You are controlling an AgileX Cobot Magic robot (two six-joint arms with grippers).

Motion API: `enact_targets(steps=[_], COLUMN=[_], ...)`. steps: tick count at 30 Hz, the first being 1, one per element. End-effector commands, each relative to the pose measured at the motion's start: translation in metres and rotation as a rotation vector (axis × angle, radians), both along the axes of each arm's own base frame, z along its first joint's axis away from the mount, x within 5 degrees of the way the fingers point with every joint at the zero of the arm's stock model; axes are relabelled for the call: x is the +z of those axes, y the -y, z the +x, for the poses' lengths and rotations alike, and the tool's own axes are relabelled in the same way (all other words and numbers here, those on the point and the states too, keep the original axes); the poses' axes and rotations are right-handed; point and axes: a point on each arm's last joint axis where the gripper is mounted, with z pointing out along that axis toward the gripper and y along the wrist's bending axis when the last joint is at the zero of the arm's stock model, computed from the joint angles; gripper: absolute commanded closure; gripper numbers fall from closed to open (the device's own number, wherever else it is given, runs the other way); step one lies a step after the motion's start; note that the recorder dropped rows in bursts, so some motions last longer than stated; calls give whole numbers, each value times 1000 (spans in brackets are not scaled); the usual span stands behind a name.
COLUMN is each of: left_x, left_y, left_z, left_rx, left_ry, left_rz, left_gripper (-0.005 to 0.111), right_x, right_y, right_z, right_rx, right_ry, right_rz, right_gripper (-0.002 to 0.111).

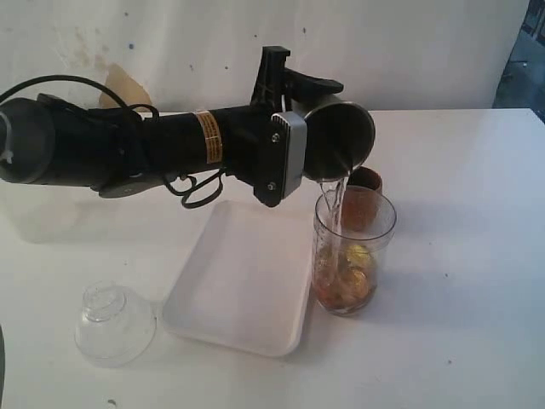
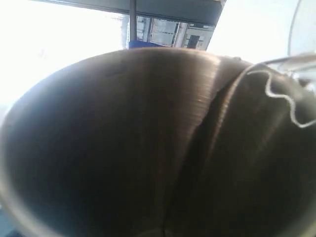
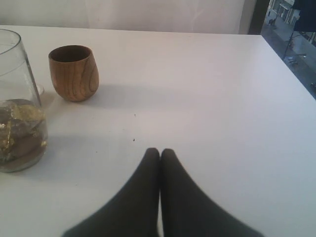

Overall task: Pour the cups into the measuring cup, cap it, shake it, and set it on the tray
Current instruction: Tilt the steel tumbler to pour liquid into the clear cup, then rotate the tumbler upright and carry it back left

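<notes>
1. Left hand (image 1: 322,106) grasps the steel tumbler (image 1: 345,136), tipped and pouring into the measuring cup (image 1: 353,247), which stands just beside the tray (image 1: 238,290).
2. Right hand (image 3: 159,158) is clenched and empty; the wooden cup (image 3: 74,73) stands upright, probably already poured.
3. Remaining: cap, shake, place on tray.

Steel tumbler (image 1: 341,136) tipped, pouring into measuring cup (image 1: 353,247); wooden cup (image 3: 74,73) behind; tray (image 1: 238,290) beside.

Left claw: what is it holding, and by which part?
The left claw holds the steel tumbler around its side wall, tipped over the measuring cup. The right claw holds nothing.
</notes>
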Motion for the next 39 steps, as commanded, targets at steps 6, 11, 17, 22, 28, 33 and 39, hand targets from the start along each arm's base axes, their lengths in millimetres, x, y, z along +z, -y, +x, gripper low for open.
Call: enact_targets(steps=[6,11,17,22,28,33,39], left_x=[13,13,13,13,13,14,15], left_y=[1,1,1,2,1,-5,-29], left_z=[-2,-2,-2,-2,-2,8,31], left_rx=[-13,-12,-4,23,66,196,355], left_ry=[60,52,-38,-365,-813,-1065,-1130], left_rz=[-42,-46,-94,-266,-491,-705,-918], left_gripper=[107,107,107,107,107,107,107], right_x=[-1,-1,-1,-1,-1,-1,-1], right_y=[0,0,0,0,0,0,0], right_z=[0,0,0,0,0,0,0], right_rx=[-6,-8,-8,-8,-8,-8,-8], right_ry=[3,4,4,4,4,4,4], right_rz=[6,13,13,13,13,13,13], right_gripper=[108,108,108,108,108,108,108])
